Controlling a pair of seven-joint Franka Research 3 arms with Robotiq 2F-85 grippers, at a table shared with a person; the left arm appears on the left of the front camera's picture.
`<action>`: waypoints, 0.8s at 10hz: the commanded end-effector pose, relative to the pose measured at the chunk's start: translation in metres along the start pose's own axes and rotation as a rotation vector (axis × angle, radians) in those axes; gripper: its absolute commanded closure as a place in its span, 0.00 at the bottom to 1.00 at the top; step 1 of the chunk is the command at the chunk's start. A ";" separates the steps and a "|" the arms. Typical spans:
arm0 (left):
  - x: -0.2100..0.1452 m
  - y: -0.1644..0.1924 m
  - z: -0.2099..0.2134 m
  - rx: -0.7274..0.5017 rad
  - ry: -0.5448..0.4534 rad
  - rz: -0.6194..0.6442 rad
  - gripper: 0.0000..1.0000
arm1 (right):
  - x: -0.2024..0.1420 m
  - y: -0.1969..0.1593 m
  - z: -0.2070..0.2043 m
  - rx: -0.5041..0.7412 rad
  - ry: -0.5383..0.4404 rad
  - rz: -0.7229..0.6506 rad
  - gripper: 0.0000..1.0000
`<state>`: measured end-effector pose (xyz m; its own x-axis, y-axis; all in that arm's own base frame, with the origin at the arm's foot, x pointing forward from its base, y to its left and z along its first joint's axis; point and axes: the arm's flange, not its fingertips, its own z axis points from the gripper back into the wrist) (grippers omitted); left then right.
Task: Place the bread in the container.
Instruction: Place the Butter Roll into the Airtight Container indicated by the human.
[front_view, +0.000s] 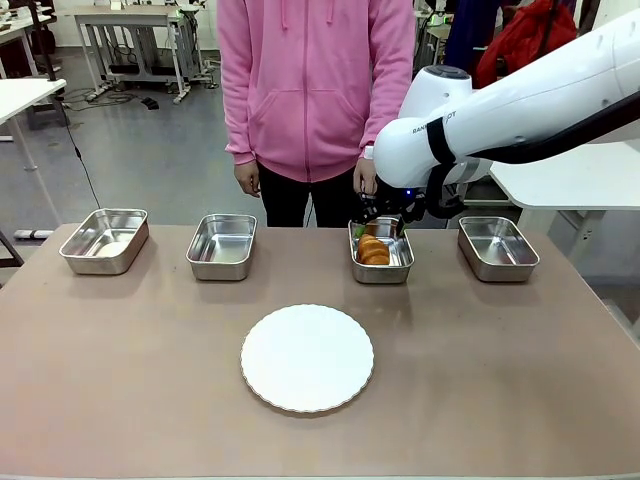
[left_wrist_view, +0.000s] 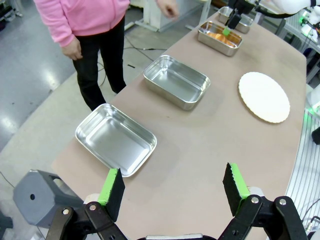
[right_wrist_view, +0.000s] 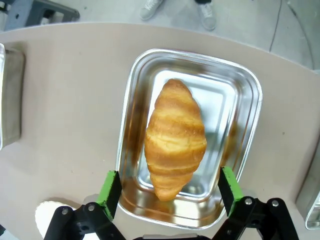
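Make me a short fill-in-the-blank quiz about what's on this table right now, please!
1. The croissant lies inside a steel ____.
2. The right gripper above the croissant is ____.
3. The number of steel pans on the table is ____.
4. The round white plate holds ____.

Missing words: pan; open; four; nothing

A matte brown counter (front_view: 120, 380) with rounded far corners stands on a glossy grey floor (front_view: 150, 150) that mirrors pale light in soft patches. Beyond it, white-topped metal-framed work tables (front_view: 130, 30) line the back of the room, with black cables (front_view: 85, 165) trailing across the floor beneath them. Another white table (front_view: 560, 185) sits just past the counter's far right corner, and a red cloth (front_view: 525, 35) hangs behind it.
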<state>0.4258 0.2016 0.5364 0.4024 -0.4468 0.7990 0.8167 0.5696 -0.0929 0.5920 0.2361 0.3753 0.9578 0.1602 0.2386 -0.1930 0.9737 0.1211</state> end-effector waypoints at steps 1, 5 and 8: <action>0.000 -0.002 0.002 -0.003 -0.004 -0.009 0.00 | -0.033 0.002 0.051 0.025 -0.076 0.009 0.00; 0.000 -0.002 0.002 -0.003 -0.004 -0.009 0.00 | -0.142 0.012 0.134 0.007 -0.204 0.050 0.00; 0.000 -0.002 0.002 -0.003 -0.004 -0.009 0.00 | -0.211 0.008 0.151 -0.029 -0.199 0.074 0.00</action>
<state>0.4257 0.2016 0.5372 0.4011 -0.4474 0.7993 0.8170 0.5693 -0.0914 0.3711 0.1921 0.4750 0.8832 0.1897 0.4288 -0.2325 0.9714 0.0492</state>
